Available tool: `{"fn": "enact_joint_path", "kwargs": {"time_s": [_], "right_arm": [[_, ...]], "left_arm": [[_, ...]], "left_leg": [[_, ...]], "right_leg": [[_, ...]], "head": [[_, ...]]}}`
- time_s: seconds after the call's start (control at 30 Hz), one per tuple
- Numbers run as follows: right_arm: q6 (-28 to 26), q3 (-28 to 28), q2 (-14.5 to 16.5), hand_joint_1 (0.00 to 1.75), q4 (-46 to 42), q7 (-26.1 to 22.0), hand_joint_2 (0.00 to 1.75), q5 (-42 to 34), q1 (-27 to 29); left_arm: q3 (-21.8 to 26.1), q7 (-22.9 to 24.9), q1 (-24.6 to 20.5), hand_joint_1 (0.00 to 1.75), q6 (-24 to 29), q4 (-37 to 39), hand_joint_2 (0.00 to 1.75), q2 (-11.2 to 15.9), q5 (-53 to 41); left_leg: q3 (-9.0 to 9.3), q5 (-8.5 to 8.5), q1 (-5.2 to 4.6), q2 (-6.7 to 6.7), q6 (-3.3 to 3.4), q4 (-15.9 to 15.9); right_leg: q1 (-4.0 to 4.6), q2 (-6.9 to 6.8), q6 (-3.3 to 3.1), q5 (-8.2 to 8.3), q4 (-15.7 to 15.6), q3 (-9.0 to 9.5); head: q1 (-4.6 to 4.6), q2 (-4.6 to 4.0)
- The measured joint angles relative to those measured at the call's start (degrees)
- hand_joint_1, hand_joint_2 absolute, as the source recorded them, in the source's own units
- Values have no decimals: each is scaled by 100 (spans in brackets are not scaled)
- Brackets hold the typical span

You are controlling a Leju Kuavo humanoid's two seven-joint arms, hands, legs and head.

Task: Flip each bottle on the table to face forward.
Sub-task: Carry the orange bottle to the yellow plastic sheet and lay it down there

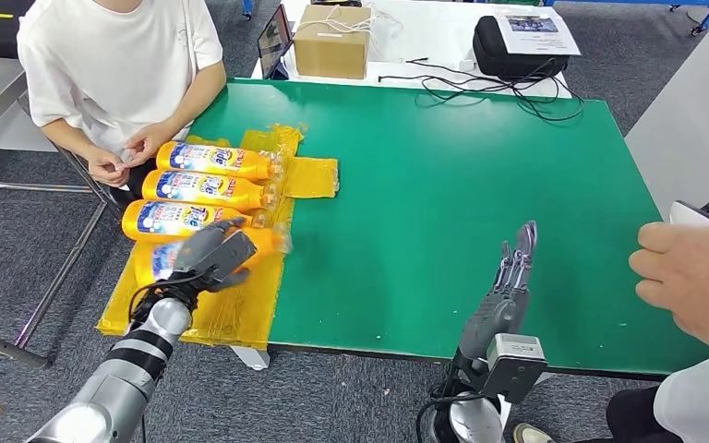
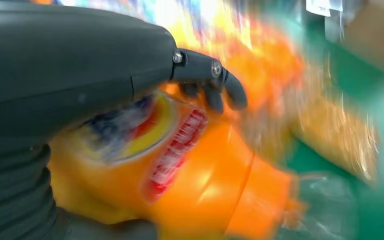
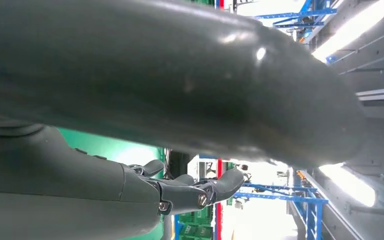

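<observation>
You can see four orange bottles lying on their sides in a row at the left of the head view, on a yellow plastic sheet that covers the left end of the green table. The nearest bottle is the one your left hand is grasping, with its fingers wrapped over the top of it. In the left wrist view the same bottle is blurry, its label turned up toward the camera and dark fingers curled over it. The next bottle lies just above it in the frame, then the third bottle, then the far bottle. All three show their blue and white labels.

Your right hand is at the lower right of the frame, above the table's near edge. It holds nothing and its fingers are stretched out straight.

A person in a white shirt sits at the upper left beside the table. Another person's hand comes in at the right edge. Behind the green table is a white table with a cardboard box, a black bag and some black cables. The floor is grey carpet.
</observation>
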Motion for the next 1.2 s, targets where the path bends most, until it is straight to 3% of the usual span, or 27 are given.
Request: {"fn": "enact_joint_path", "kwargs": {"time_s": [0.1,0.33,0.6,0.73,0.83,0.93,1.07,1.2], "right_arm": [[70,-25,15,0,3,0,0,-70,-2],[103,-53,37,0,34,0,0,-92,-4],[104,-99,43,0,84,0,0,-93,-6],[100,-113,56,0,96,0,0,-92,-4],[47,-114,57,0,95,0,0,-66,11],[-308,-111,59,0,35,0,0,20,57],[-872,-133,173,0,-164,-2,0,256,115],[-917,-167,263,0,-196,-2,0,371,139]], "left_arm": [[-5,-88,29,0,-519,-2,175,9,229],[-77,-92,-72,0,-946,28,175,159,253],[-249,-101,-122,0,-1035,38,175,331,150],[-316,-212,-77,0,-779,-1,175,350,264],[-247,-515,189,0,-632,-378,175,263,1053],[-40,-759,632,0,-849,-1220,175,-21,2679],[103,-681,1103,0,-1002,-2345,175,-420,4828],[159,-698,1349,0,-1014,-3015,175,-611,5551]], "left_leg": [[1,1,0,0,0,0],[6,1,0,0,0,0],[8,1,1,3,-1,0],[8,1,1,3,-1,0],[7,1,0,8,-1,1],[-5,1,-2,2,0,3],[-14,-5,-5,2,1,3],[-14,-8,-3,2,-1,2]], "right_leg": [[-1,0,-1,1,1,2],[0,1,0,2,1,4],[1,3,-1,1,2,4],[1,3,-1,1,2,3],[0,5,-1,2,2,-3],[-1,0,0,1,2,-9],[-3,2,1,0,0,-15],[-1,2,2,-1,-1,-17]], "head": [[2,0],[1,0],[1,0],[1,0],[1,0],[2,0],[2,0],[1,0]]}}
